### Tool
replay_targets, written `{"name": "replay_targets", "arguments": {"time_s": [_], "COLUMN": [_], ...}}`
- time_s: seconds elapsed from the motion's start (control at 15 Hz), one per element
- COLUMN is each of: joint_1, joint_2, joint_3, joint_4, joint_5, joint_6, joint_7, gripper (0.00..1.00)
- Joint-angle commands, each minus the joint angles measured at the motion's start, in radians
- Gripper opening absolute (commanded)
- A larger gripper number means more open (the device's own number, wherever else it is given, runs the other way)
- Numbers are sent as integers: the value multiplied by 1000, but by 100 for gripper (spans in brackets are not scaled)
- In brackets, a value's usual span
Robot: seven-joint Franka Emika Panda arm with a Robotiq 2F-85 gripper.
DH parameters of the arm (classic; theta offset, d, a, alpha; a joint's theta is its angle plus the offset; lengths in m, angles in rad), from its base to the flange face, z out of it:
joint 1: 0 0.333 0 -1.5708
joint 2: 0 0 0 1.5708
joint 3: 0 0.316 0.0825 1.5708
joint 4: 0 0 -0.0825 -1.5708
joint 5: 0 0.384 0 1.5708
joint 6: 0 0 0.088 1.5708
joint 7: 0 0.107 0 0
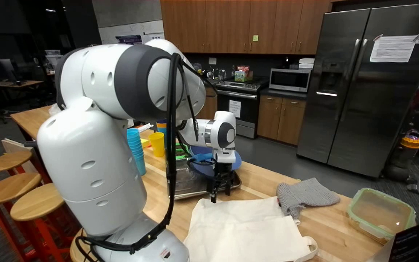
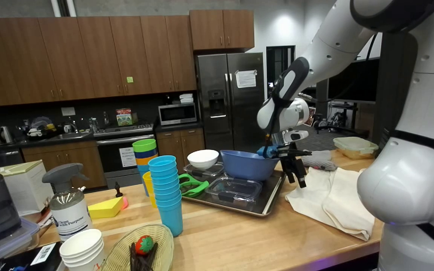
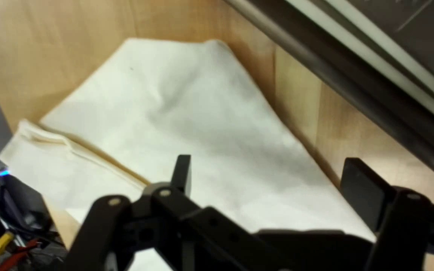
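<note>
My gripper (image 3: pixel 268 171) stands open, its black fingers wide apart with nothing between them. In the wrist view, a cream cloth bag (image 3: pixel 202 113) spreads flat beneath the jaws, slightly wrinkled, one edge running under the right finger. Both exterior views have the gripper (image 1: pixel 220 196) pointing down over the far edge of the cloth bag (image 1: pixel 246 233), close to the metal tray (image 1: pixel 186 194). Whether the fingertips touch the cloth cannot be told. A grey knitted cloth (image 1: pixel 306 196) lies against the bag's far corner. Beside the gripper (image 2: pixel 297 182), a blue tub (image 2: pixel 245 165) sits on the tray.
A clear plastic container (image 2: pixel 236 190), green scissors-like item (image 2: pixel 192 186) and white bowl (image 2: pixel 203 159) share the tray. Stacked blue cups (image 2: pixel 168 199), a wicker basket (image 2: pixel 164 241) and a spray bottle (image 2: pixel 70 210) stand on the table. A lidded container (image 1: pixel 382 213) is near the table edge.
</note>
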Motion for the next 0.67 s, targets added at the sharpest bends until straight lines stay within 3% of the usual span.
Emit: {"name": "replay_targets", "arguments": {"time_s": [0.0,0.27,0.6], "joint_1": [-6,-23,-42], "joint_2": [-34,-43,-61], "joint_3": [4,8,1], "joint_4": [-78,-118,-140], "joint_5": [-185,-465,-815], "joint_6": [169,309,426], "joint_7": [86,220,477], "gripper": [100,100,100]}}
